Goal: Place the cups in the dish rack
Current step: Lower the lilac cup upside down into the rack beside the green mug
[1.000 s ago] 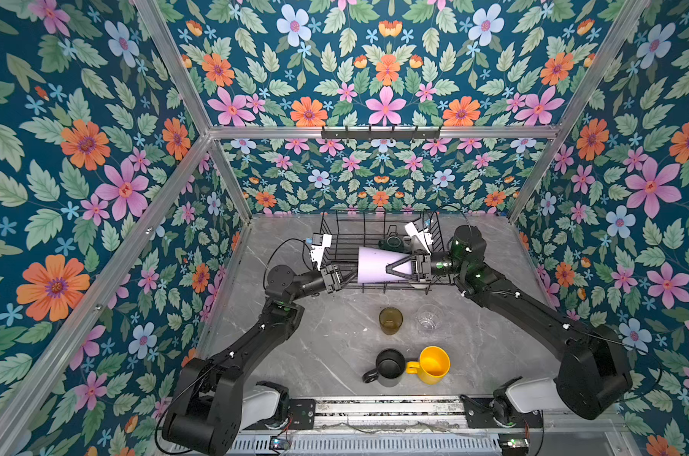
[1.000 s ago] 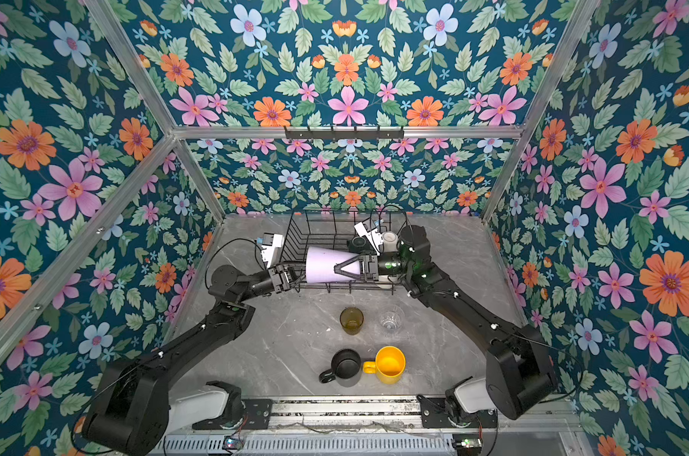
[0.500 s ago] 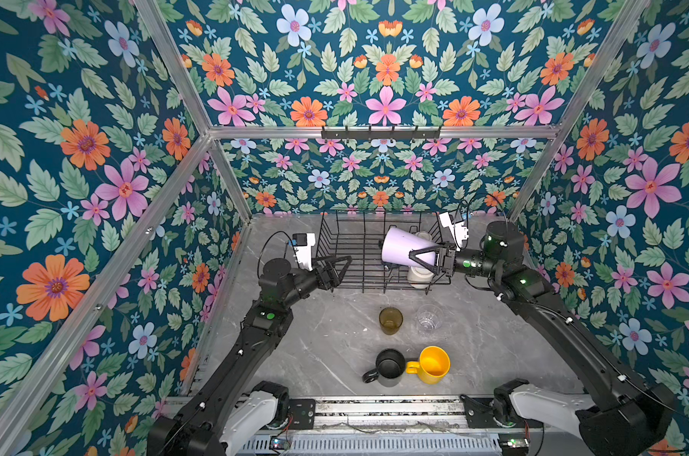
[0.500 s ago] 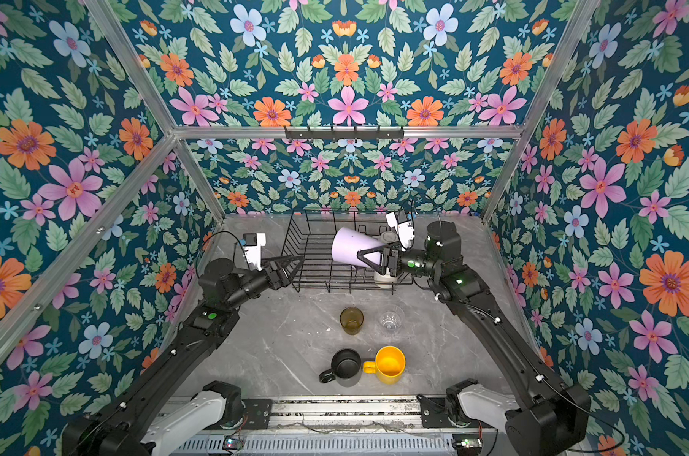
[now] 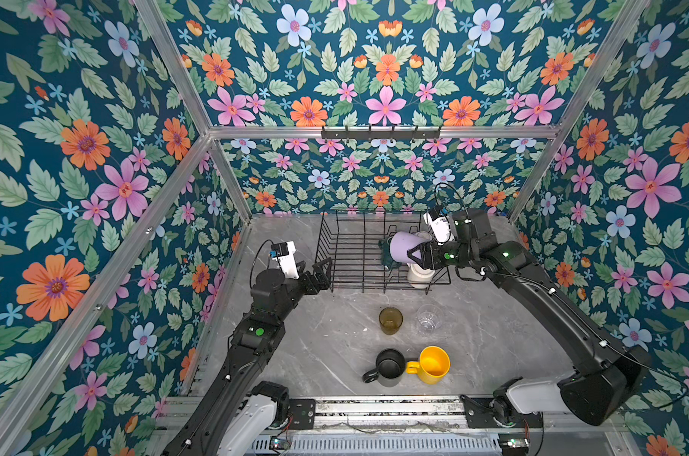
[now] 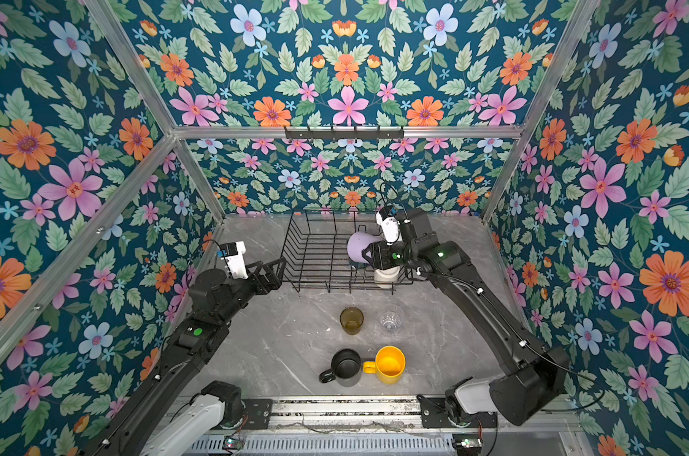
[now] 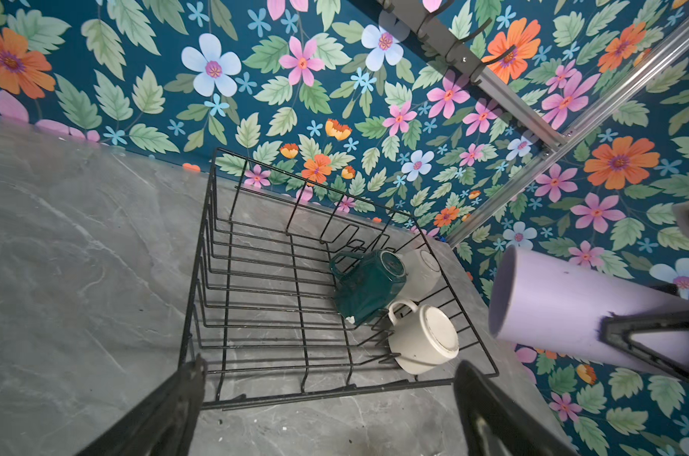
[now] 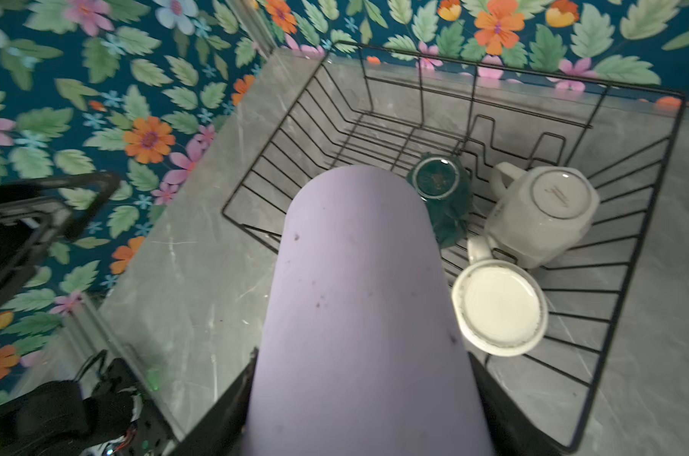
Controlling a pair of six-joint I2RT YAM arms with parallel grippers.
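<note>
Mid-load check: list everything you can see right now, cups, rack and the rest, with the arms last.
dish rack: 1, black wire, far end of the table
dark-green mug: 1, dark green, in the rack, tilted, base up
faceted mug: 1, white, in the rack, base up
round mug: 1, cream, in the rack, base up
lilac tumbler: 1, lilac, held on its side above the rack
amber glass: 1, amber, upright before the rack
clear glass: 1, clear, beside the amber glass
black mug: 1, black, upright, near edge
yellow mug: 1, yellow, beside the black mug
hook rail: 1, black, back wall
table: 1, grey marble
left gripper: 1, black, open, empty, at the rack's left end
right gripper: 1, black, shut on the lilac tumbler
</note>
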